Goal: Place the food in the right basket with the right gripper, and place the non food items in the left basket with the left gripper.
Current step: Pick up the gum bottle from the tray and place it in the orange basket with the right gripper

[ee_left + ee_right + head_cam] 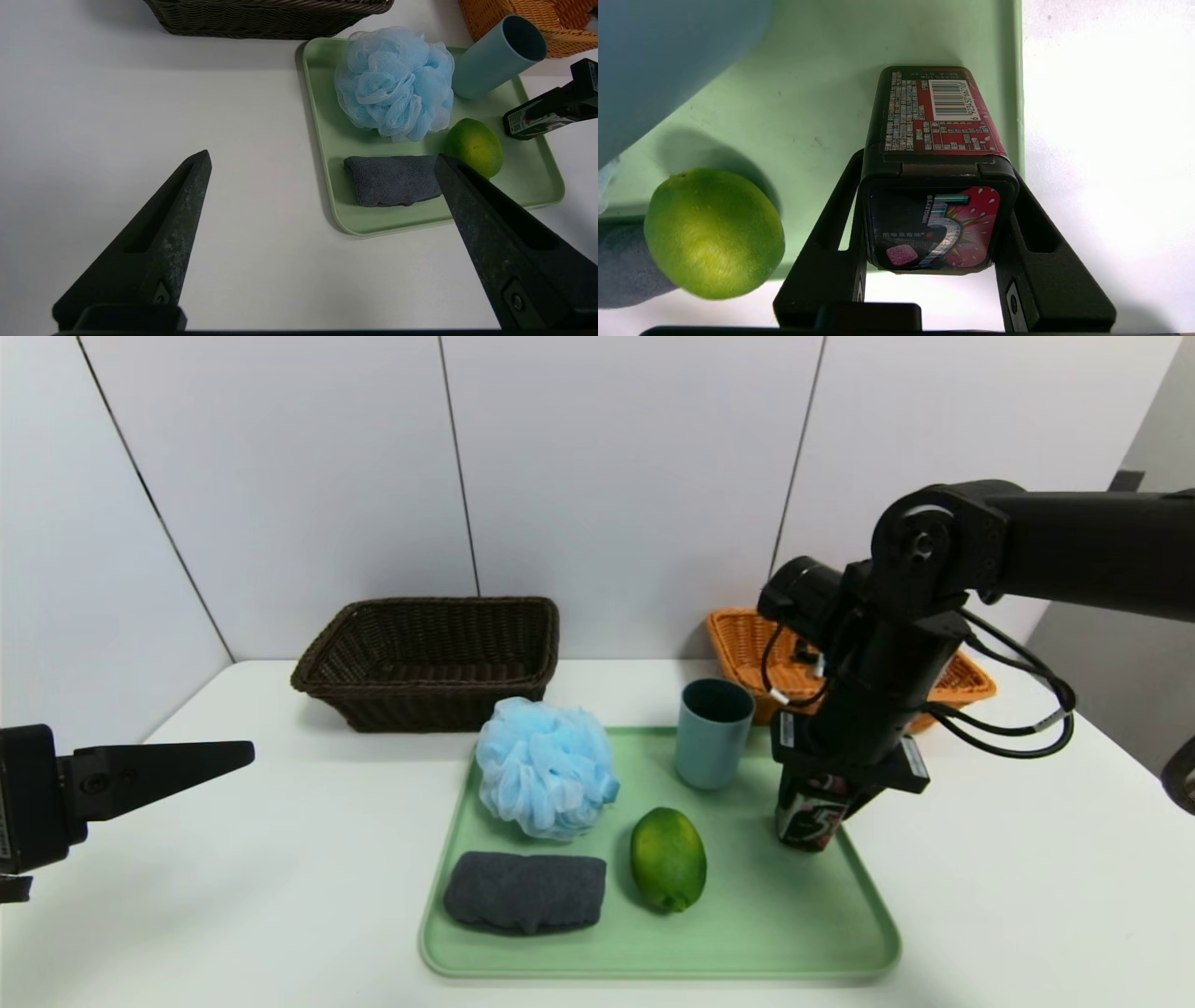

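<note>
The right gripper (931, 261) is pointing straight down over the right edge of the green tray (653, 952) and is clamping the upright black gum box (934, 228) between its two fingers, which are pressing on opposite side faces near the top; this grip is presumably leaving the box free to be lifted vertically; the box appears to be standing on the tray floor, just inside the rim. The orange basket (742, 644) is sitting behind the arm, partly hidden by it; the teal cup (714, 733) is standing close beside the box and could be clipped during the lift. The lime (667, 859), blue bath puff (546, 765) and grey towel (525, 891) are lying on the tray; the dark brown basket (429, 658) is sitting behind. The left gripper (322, 163) is waiting parked at the left, fingers spread, holding nothing.
</note>
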Motion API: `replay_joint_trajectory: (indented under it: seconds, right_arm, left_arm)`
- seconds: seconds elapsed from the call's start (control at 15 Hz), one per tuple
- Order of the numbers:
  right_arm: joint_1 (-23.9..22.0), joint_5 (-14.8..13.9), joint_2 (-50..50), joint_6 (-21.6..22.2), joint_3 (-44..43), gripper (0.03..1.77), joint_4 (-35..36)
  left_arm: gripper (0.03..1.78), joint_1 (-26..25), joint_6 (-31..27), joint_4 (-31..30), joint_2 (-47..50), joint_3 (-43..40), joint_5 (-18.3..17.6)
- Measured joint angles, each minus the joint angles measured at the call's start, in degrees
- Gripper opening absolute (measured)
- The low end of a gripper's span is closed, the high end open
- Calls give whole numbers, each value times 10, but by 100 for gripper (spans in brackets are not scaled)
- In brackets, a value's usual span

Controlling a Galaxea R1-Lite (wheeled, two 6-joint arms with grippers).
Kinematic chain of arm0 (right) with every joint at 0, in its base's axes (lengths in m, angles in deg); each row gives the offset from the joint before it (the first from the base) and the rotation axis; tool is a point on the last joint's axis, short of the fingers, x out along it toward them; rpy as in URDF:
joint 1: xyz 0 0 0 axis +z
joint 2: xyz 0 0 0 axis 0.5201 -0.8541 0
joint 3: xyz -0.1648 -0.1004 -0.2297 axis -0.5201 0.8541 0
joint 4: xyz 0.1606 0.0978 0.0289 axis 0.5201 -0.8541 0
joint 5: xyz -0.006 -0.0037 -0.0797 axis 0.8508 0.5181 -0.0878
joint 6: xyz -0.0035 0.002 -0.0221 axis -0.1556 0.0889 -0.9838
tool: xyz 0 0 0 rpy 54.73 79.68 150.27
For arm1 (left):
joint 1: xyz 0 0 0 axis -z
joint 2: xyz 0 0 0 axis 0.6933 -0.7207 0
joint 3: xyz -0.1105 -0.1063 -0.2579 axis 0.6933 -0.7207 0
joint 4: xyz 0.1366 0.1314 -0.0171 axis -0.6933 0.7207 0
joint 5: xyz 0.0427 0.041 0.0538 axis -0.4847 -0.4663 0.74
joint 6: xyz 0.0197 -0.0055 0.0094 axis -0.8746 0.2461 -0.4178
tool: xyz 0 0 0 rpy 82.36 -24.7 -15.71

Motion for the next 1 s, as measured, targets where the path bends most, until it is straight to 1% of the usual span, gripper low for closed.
replay_joint_trajectory:
  seconds: [0.27, 0.4, 0.47, 0.53, 0.6, 0.67, 0.73, 0.87, 1.0]
  right_arm:
    - [0, -1, 63, -2, 1, 74, -5]
    - [0, -8, 111, -4, -2, 74, -6]
    - [0, -13, 133, -6, -5, 74, -4]
    - [-1, -29, 157, -12, -8, 74, 0]
    - [-4, -51, 174, -20, -10, 74, 11]
    - [-11, -70, 190, -28, -11, 74, 41]
    - [-20, -76, 200, -37, -11, 74, 80]
    - [-55, -77, 203, -61, -12, 74, 173]
    - [-93, -76, 177, -74, -12, 74, 242]
  left_arm:
    - [169, 0, 0, 0, -1, 2, -1]
    - [169, 1, 0, 0, -4, 3, -3]
    - [169, 1, -1, -2, -7, 5, -5]
    - [169, 1, 0, -2, -10, 10, -11]
    - [169, 1, 0, -1, -12, 14, -19]
    - [169, 2, 1, -1, -16, 18, -25]
    - [169, 3, 1, -2, -20, 22, -27]
    - [169, 6, 2, -2, -29, 29, -27]
    - [169, 13, 3, -1, -37, 39, -27]
